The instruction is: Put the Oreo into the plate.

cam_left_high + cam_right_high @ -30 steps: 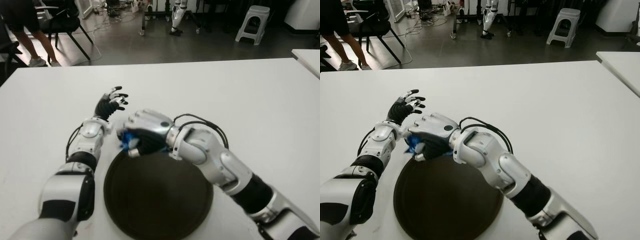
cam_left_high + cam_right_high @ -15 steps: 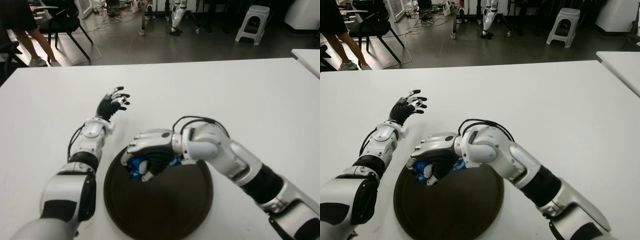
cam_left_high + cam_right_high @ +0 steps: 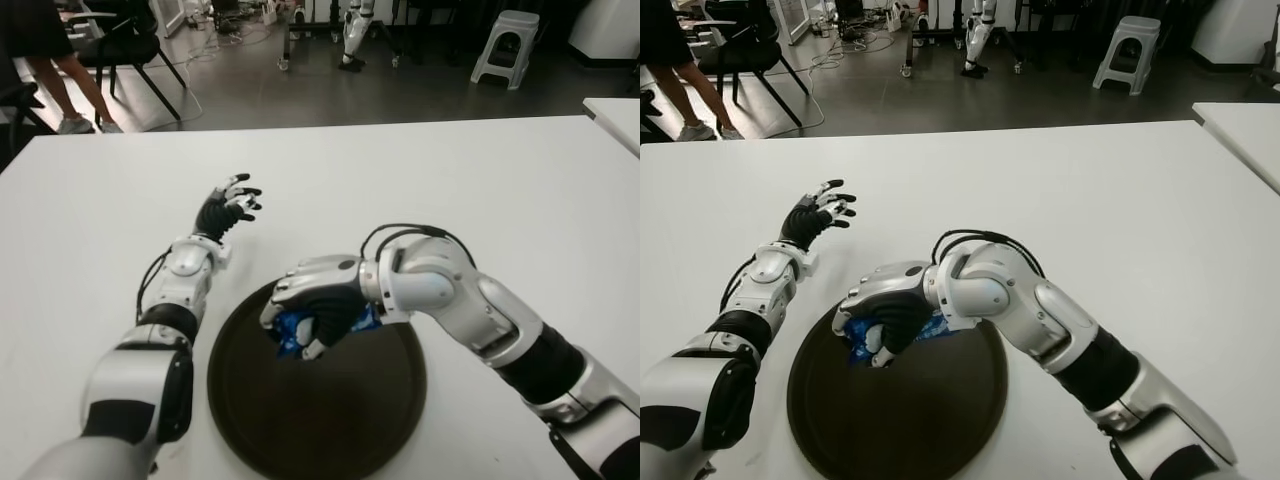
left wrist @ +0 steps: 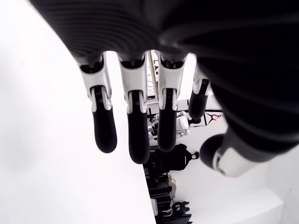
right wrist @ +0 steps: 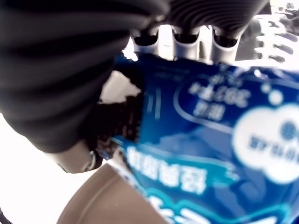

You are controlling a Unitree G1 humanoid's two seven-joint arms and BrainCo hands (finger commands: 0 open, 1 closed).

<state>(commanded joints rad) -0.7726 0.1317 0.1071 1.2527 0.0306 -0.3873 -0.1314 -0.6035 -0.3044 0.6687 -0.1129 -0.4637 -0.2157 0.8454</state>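
Blue Oreo pack (image 3: pixel 300 331) gripped in right robot hand (image 3: pixel 312 312), above dark plate (image 3: pixel 330 420)

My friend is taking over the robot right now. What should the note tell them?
Right hand: shut on the blue Oreo packet, showing over the far part of the round dark brown plate.
Left hand: open, empty, fingers spread, over the white table beyond the plate's left side.
Done: packet picked up and brought over the plate.
Left: lower it, open the fingers so the packet lies in the plate, pull the right hand away.
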